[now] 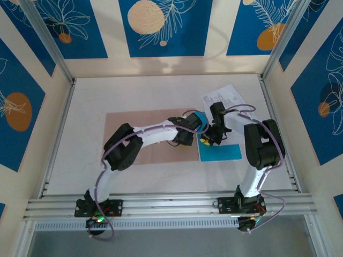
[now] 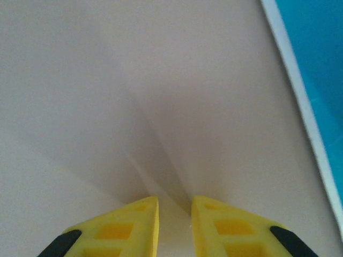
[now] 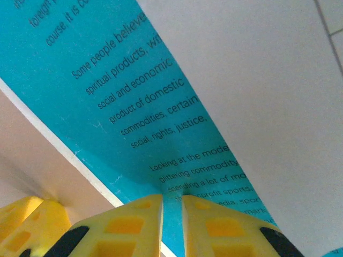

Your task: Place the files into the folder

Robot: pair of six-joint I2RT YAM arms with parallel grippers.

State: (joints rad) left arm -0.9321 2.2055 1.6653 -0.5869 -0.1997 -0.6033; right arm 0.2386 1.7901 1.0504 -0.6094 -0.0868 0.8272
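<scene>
From where I stand, the left arm [image 1: 126,147] reaches out from its base at the near edge and stretches rightward across the folder [image 1: 144,120], which lies opened flat in the middle of the table [image 1: 86,134], a wide pinkish-tan sheet of card with its long side running left to right. At the folder's right end the left gripper [image 2: 175,206] is down on the card. Its yellow fingers [image 2: 128,225] are drawn close together, and shadows on the flat tan cover meet at their tips. Just to the right, almost tip to tip with it, the right gripper [image 3: 172,206] comes in from the far right. Its own yellow fingers [image 3: 225,230] are nearly together over the face of the cyan sheet [image 1: 222,153], which carries lines of dark printed text and slopes up and away from the tips. That sheet sits right beside the folder's near right corner, with part of it flat on the table beneath the right arm [image 1: 262,144]. Farther back on the right, close by the folder's right end, a white sheet [image 1: 228,96] printed with black diagrams and text lies tilted on the table, partly under the right arm's wrist.
</scene>
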